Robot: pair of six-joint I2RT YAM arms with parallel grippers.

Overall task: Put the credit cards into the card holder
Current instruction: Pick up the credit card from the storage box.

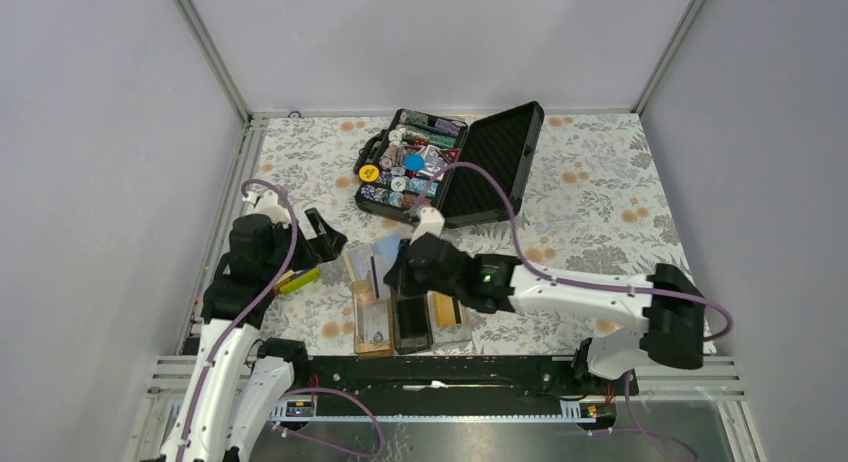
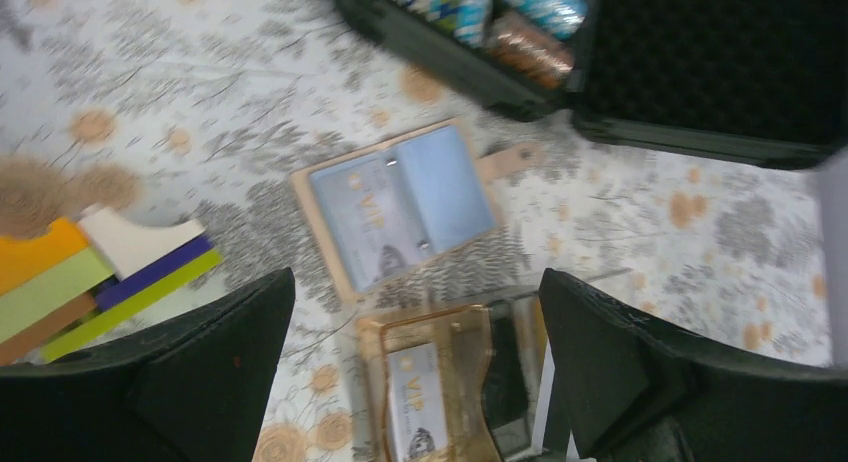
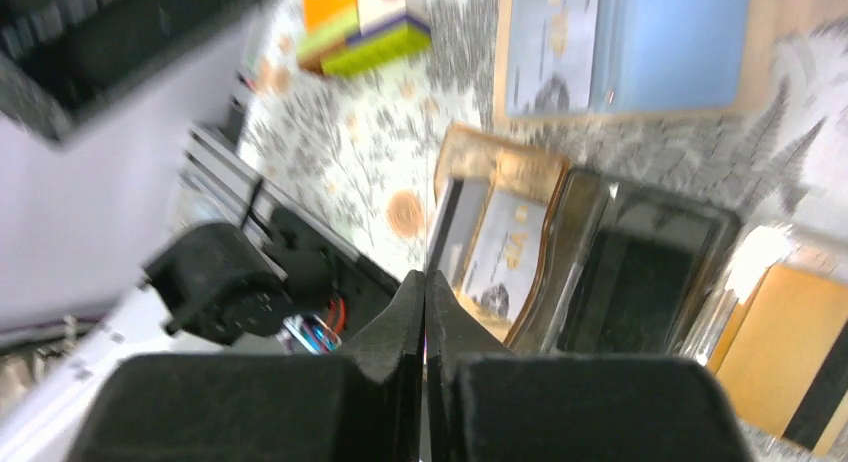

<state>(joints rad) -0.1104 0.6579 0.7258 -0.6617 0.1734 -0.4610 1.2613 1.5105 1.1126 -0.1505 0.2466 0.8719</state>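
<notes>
The card holder [image 1: 372, 348] stands near the front edge, with brown, dark and clear compartments. A gold-orange credit card [image 1: 446, 310] with a black stripe lies in the clear compartment; it also shows in the right wrist view [image 3: 790, 347]. A pale VIP card [image 2: 418, 402] lies in the brown compartment [image 3: 500, 164]. My right gripper [image 1: 395, 274] hovers over the holder's far edge, jaws shut [image 3: 426, 282], with a pale card with a dark stripe held between them. My left gripper [image 1: 325, 237] is open and empty [image 2: 415, 367], left of an open tan card wallet [image 1: 375, 254].
The tan wallet [image 2: 400, 202] holds another VIP card and a blue sleeve. An open black chip case [image 1: 450, 162] stands behind it. A stack of coloured blocks [image 1: 297, 279] lies at the left. The metal rail [image 1: 450, 372] runs along the front edge.
</notes>
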